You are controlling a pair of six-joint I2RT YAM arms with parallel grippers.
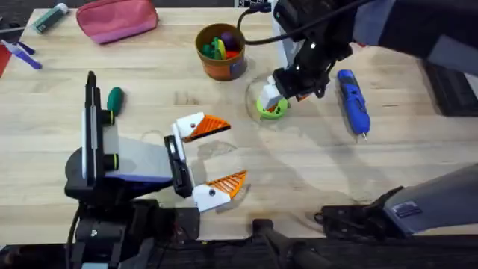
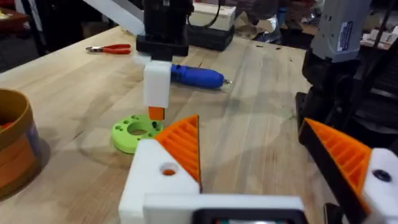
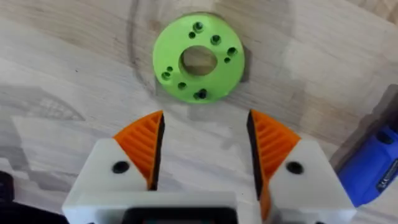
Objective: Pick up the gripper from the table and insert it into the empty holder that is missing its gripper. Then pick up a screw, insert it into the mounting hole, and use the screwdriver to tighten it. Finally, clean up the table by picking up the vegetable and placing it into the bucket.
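My right tool (image 1: 278,101): fingers spread, released, hovering directly over bright green holed disc (image 3: 198,58) on bench (image 1: 299,172). Blue screwdriver (image 1: 353,101) flat on bench just beside right tool. Orange bucket (image 1: 220,51) near same tool, toy pieces inside. My left tool (image 1: 213,157): jaws wide apart, nothing held. Dark green vegetable (image 1: 114,98) behind left tool.

We see the table (image 1: 314,161), a light plank-grained wooden top. Resting directly on it: the bucket (image 1: 220,52) at the far middle, a green holed disc (image 1: 272,109) near it, the screwdriver (image 1: 353,101) to the right, the vegetable (image 1: 114,99) on the left, a pink pouch (image 1: 117,19) at the far edge, and red-handled pliers (image 2: 110,48).
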